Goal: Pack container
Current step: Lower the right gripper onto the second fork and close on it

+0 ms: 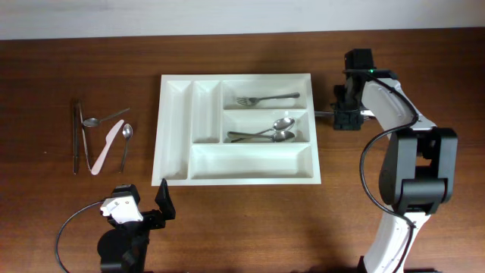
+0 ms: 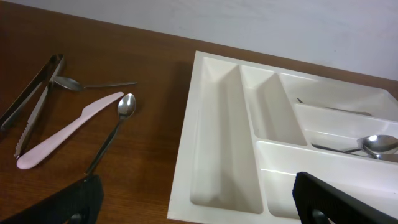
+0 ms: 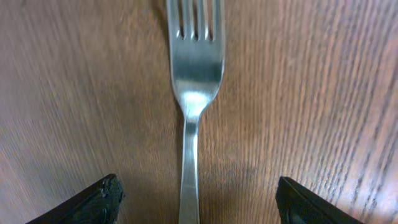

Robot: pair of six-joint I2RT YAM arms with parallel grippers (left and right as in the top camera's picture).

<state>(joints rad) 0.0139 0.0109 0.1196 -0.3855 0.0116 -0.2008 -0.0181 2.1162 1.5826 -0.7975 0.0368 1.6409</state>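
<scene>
**Lining up on the loose fork beside the tray**

Hanging low over the table (image 1: 76,45), the right pincer (image 1: 346,114) sits above a fork (image 3: 196,62) that lies on the wood just right of the white tray (image 1: 250,161). The tray itself stands in the middle of the table. The pincer's jaws are wide, one on each side of the handle, and they touch nothing.

The step in hand looks like picking up this fork. To do it well, centre the handle between the jaws, go down until the tips nearly meet the wood, then close across the handle just below the neck. Thin flat metal slips easily, so a square grip matters. The lift should clear the tray's right wall before moving in. The far right compartment, where another fork (image 1: 265,99) already lies, seems the natural home.

Two spoons (image 1: 276,129) fill the compartment next to it, while the long near one and the two narrow left ones are bare.

The left pincer (image 1: 159,208) waits near the tray's near left corner, wide and holding nothing. Far to the left lie tongs (image 1: 76,136), a pink knife (image 1: 106,148) and two more spoons (image 1: 126,140), well apart from the tray. Only the tray wall stands in the fork's way.
</scene>
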